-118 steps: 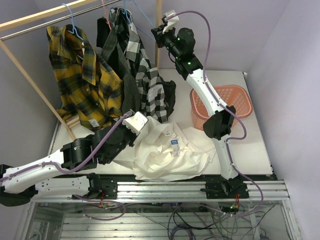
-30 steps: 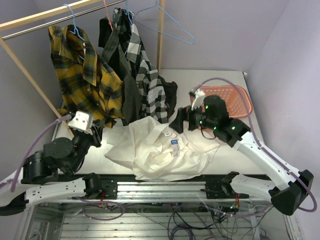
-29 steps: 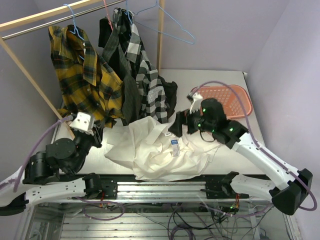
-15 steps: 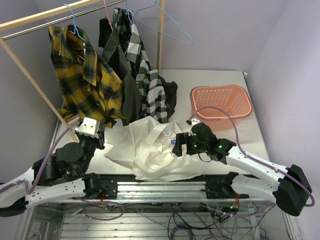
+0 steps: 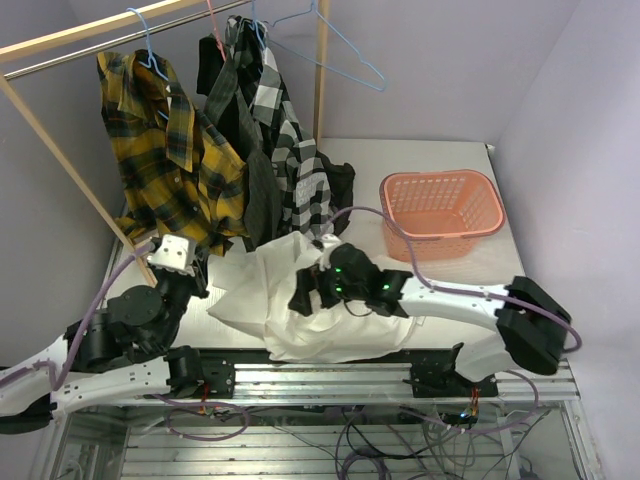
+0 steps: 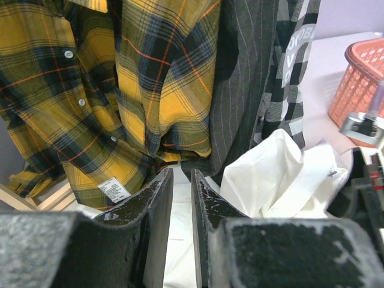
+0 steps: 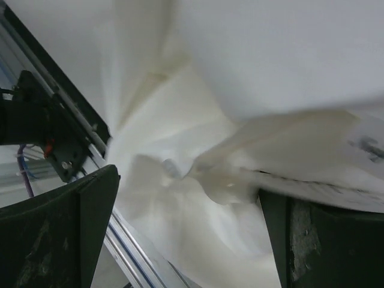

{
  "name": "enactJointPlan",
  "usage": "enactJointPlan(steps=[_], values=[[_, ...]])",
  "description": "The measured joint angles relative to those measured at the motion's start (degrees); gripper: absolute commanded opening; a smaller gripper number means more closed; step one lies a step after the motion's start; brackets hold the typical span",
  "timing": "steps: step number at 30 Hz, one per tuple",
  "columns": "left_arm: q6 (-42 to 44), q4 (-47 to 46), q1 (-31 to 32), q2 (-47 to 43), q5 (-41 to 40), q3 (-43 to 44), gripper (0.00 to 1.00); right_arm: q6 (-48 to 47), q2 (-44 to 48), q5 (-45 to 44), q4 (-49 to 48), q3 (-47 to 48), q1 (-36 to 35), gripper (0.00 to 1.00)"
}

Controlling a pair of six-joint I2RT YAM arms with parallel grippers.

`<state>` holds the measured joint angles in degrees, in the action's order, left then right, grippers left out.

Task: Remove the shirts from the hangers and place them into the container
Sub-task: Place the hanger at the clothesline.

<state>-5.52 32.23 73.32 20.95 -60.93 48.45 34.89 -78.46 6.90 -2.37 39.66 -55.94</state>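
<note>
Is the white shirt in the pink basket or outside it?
Outside. The white shirt lies crumpled on the table; the basket stands apart behind it, empty.

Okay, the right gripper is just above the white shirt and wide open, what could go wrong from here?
The open right gripper sits over loose folds of the white shirt; closing there may pinch only a thin layer that slips out mid-lift.
The shirt spreads wider than the container, so a sleeve may trail over its rim.
It also lies near the front edge of the table; a dragging pull might slide it off.
</note>
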Motion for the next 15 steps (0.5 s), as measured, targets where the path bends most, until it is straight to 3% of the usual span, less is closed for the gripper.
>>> enactJointPlan(steps=[7,15], values=[[0.13,-0.07,0.02,3.37,0.07,-0.2,0.29,0.0,-13.84,-7.19,0.72,15.04,-9.49,1.0],[-0.96,0.09,0.0,2.64,0.09,-0.2,0.28,2.08,-25.49,-18.69,6.93,26.43,-15.08,1.0]])
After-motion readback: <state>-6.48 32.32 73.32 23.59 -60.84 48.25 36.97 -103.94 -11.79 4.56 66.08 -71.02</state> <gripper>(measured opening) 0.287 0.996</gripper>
